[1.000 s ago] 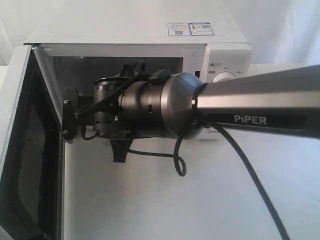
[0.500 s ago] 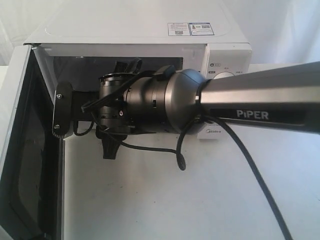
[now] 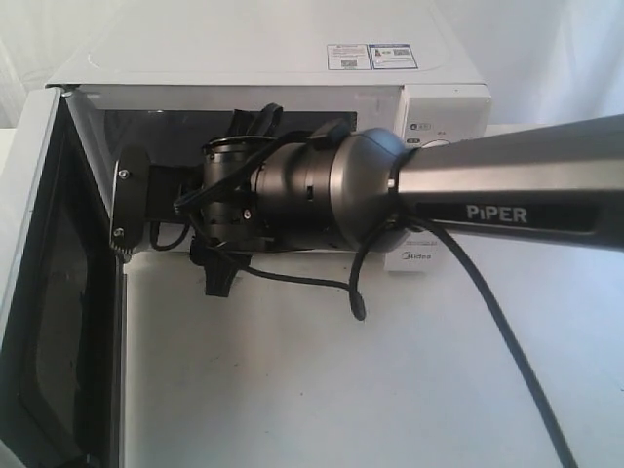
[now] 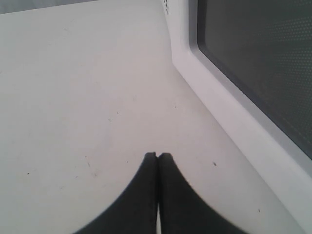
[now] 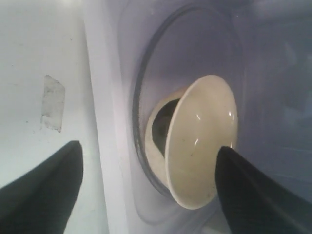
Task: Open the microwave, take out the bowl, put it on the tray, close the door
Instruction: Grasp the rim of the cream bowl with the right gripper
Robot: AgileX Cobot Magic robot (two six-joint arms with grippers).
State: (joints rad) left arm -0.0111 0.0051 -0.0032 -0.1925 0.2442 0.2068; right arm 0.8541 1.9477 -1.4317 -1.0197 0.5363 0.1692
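The white microwave (image 3: 263, 58) stands at the back with its door (image 3: 44, 292) swung wide open to the left. My right arm reaches across into the cavity mouth and hides the inside in the exterior view. In the right wrist view the cream-yellow bowl (image 5: 202, 136) sits on the glass turntable (image 5: 141, 97). My right gripper (image 5: 146, 151) is open. One fingertip (image 5: 234, 170) is beside the bowl's rim and the other is outside the cavity sill. My left gripper (image 4: 157, 156) is shut and empty, well above the table beside the door's dark window (image 4: 263, 63).
A black cable (image 3: 356, 292) loops down from the right arm over the white table (image 3: 341, 390). A patch of tape (image 5: 52, 103) lies on the table by the cavity sill. No tray shows in any view.
The right arm's wrist has risen a little and shifted left, closer to the microwave's opening. The door and the microwave have not moved.
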